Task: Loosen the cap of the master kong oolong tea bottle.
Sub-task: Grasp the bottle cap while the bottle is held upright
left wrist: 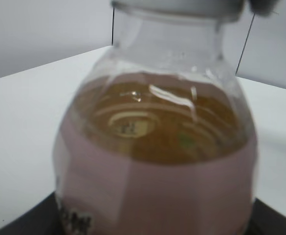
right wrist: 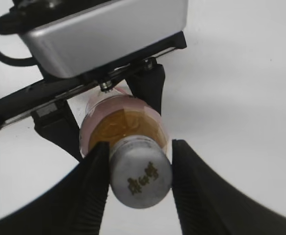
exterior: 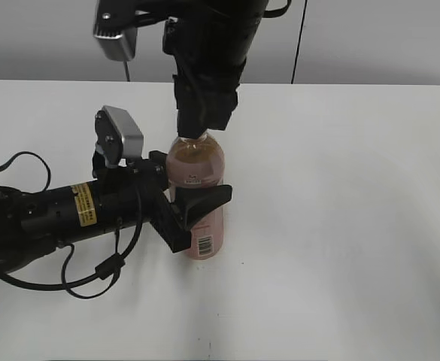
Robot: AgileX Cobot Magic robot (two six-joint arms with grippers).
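The master kong oolong tea bottle (exterior: 197, 162) stands upright on the white table (exterior: 340, 226), with amber tea and a pink label. My left gripper (exterior: 195, 192) comes in from the left and is shut on the bottle's body. The bottle fills the left wrist view (left wrist: 157, 166). My right gripper (exterior: 198, 126) reaches down from above and is shut on the cap (right wrist: 142, 175), one jaw on each side (right wrist: 140, 156). The cap is white with a dark mark on top. In the exterior view the right jaws hide it. Its lower edge shows in the left wrist view (left wrist: 182, 7).
The left arm (exterior: 54, 214) lies low over the table's left side with looped cables. Its silver wrist camera (exterior: 122, 135) stands just left of the bottle and shows in the right wrist view (right wrist: 108, 29). A grey wall (exterior: 377, 37) runs behind the table.
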